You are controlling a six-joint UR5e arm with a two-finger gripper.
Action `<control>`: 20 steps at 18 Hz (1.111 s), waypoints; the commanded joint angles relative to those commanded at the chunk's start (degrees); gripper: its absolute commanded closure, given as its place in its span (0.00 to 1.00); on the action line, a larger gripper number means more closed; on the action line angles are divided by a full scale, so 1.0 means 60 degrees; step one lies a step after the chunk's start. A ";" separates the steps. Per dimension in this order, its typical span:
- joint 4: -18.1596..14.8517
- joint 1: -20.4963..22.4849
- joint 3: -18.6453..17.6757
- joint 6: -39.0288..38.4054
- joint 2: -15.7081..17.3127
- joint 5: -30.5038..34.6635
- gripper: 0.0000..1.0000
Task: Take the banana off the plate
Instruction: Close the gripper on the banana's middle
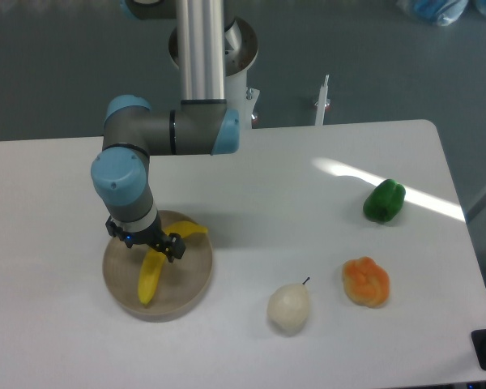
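The banana [151,278] lies on the tan plate [190,284] at the left of the white counter [275,194], its lower end pointing toward the plate's front-left rim and its upper end curving right toward the plate's back edge. By its look it is light, smooth-skinned and fairly firm, though soft enough to bruise under a hard pinch; its rounded, curved body could roll or slip sideways between two fingers, so I judge the best hold to be across the thick middle of the body, fingers closing on its two long sides, rather than at either tapering end. The end effector [146,242] sits low over the banana's upper middle, right at the bend, and its dark body covers that part of the fruit. The fingers are spread, not closed or already pressing the peel: the fingertips are small and dark but visibly apart against the plate. Hidden is how much of the banana rests flat under the tool. Well apart to the right stand a pale pear [289,307], a lumpy orange pepper [366,281] and a green pepper [385,201], none near the plate.
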 joint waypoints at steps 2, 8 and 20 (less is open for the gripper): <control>0.0000 0.0000 -0.0015 0.0029 0.0000 0.0000 0.50; 0.0000 0.0000 0.0000 0.0059 0.0000 0.0000 0.75; -0.0278 0.0833 0.0000 0.1198 0.1097 0.0380 0.82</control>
